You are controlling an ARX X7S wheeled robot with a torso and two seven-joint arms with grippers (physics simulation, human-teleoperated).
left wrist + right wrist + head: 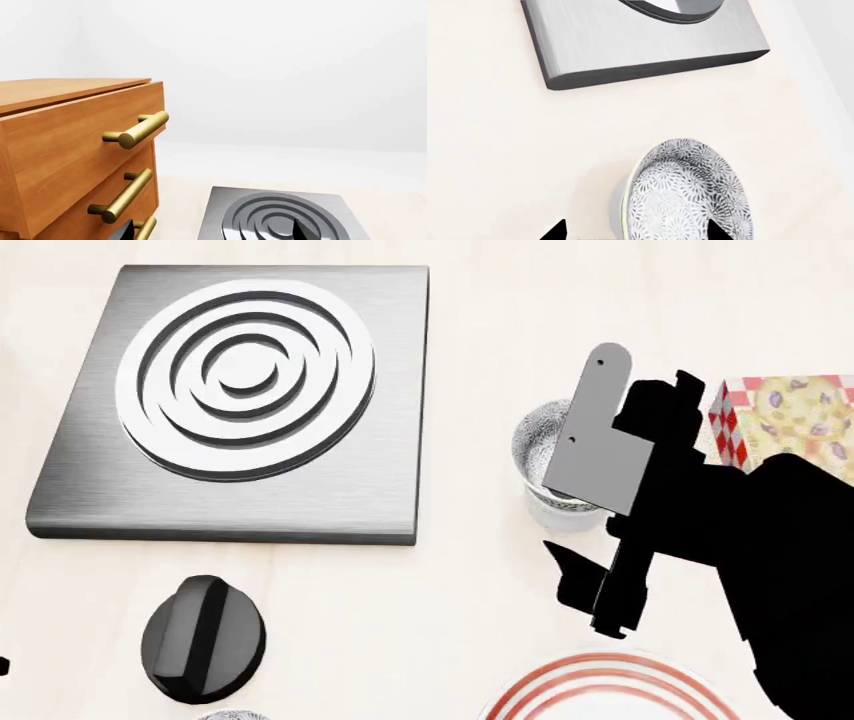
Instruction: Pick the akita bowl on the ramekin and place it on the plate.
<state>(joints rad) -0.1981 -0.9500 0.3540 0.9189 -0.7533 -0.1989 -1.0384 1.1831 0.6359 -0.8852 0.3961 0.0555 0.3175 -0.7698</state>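
The akita bowl (545, 443), speckled grey-black on white, sits on the white ramekin (566, 512) to the right of the stove plate. My right arm (747, 570) hangs over it and hides part of the bowl. In the right wrist view the akita bowl (687, 195) fills the near field with the ramekin (620, 200) showing at its side. My right gripper (637, 232) is open, one tip beside the ramekin and the other in front of the bowl's wall. The red-ringed plate (607, 690) lies at the near edge. My left gripper (210, 235) is open and empty.
A brushed-metal stove plate (240, 400) with rings lies at the far left, a black knob (200, 640) in front of it. A patterned red-and-yellow box (787, 425) stands at the right. A wooden drawer cabinet (73, 150) with brass handles stands near my left gripper.
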